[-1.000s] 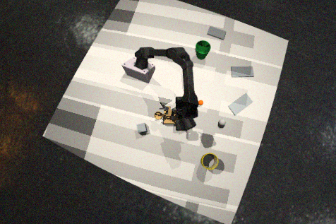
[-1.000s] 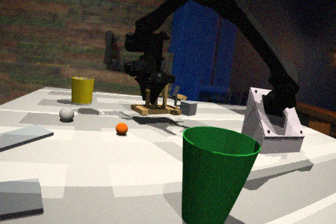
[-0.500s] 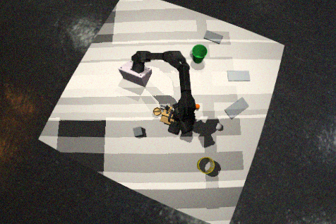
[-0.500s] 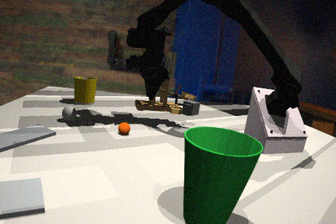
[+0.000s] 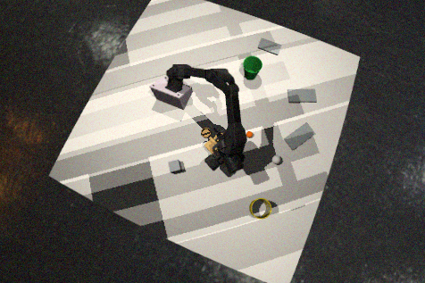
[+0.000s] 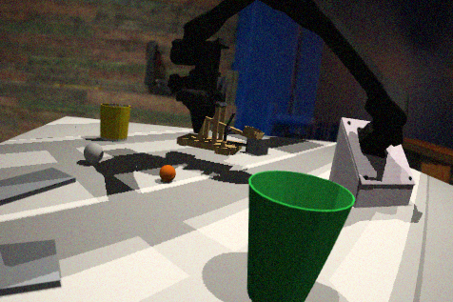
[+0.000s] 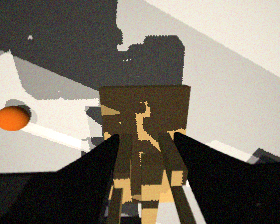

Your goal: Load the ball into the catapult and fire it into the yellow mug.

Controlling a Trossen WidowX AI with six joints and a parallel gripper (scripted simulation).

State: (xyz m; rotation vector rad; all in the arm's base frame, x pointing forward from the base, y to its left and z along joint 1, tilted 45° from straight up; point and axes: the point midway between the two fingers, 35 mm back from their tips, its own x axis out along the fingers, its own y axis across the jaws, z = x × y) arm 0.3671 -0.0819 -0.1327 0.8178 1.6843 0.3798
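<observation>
The wooden catapult [image 5: 209, 142] [image 6: 218, 141] [image 7: 146, 106] stands near the middle of the table. My gripper [image 5: 217, 147] [image 6: 209, 115] [image 7: 146, 138] is shut on its frame; both dark fingers flank the upright beams in the wrist view. The orange ball [image 5: 249, 134] [image 6: 167, 172] [image 7: 12, 118] lies loose on the table a short way from the catapult, apart from it. The yellow mug [image 5: 260, 208] [image 6: 114, 121] stands upright near the table's front edge in the overhead view. I cannot see the catapult's cup clearly.
A white ball [image 5: 277, 160] [image 6: 93, 152] lies beside the orange one. A green cup [image 5: 252, 67] [image 6: 290, 237] stands beyond the arm. A grey cube [image 5: 176, 166] [image 6: 257, 146] sits by the catapult. Flat grey slabs [image 5: 302, 95] [image 5: 299, 136] [image 6: 33, 182] lie along one side. The arm's base [image 5: 171, 90] [image 6: 371, 166] stands at the back.
</observation>
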